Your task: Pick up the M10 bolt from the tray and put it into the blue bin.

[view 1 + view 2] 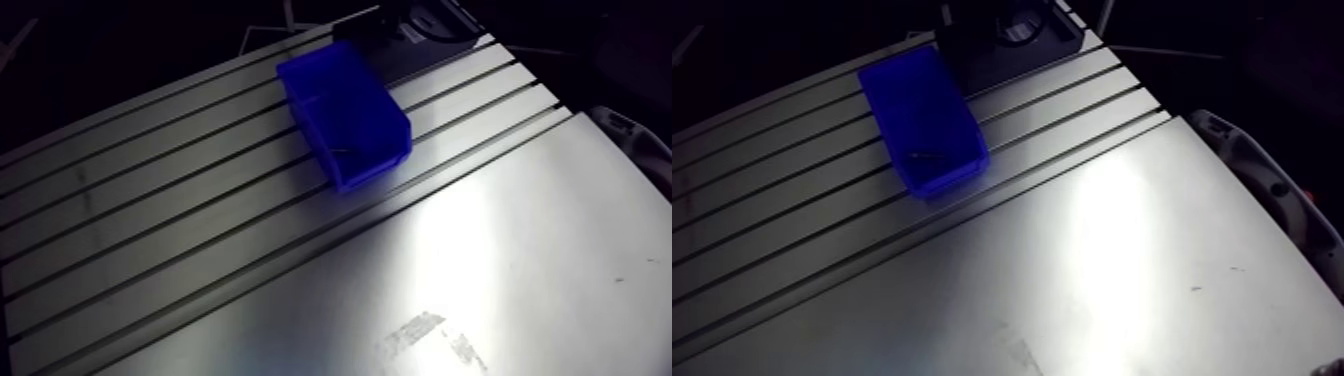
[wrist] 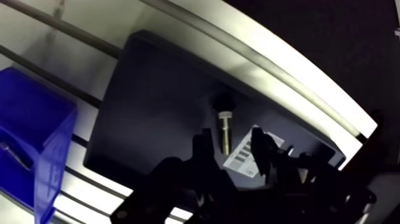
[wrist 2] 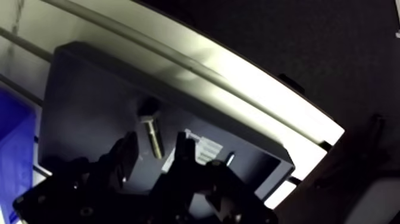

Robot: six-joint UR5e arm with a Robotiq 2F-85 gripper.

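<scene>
The worktop is smooth, gleaming metal; the blue bin glossy plastic; the tray matt, dark; the bolt shiny metal.

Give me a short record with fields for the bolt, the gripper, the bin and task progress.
bolt: lying flat on the dark tray, ungripped
gripper: open, straddling the bolt's shank
blue bin: on the slotted table, beside the tray
progress: bolt not yet picked up
</scene>
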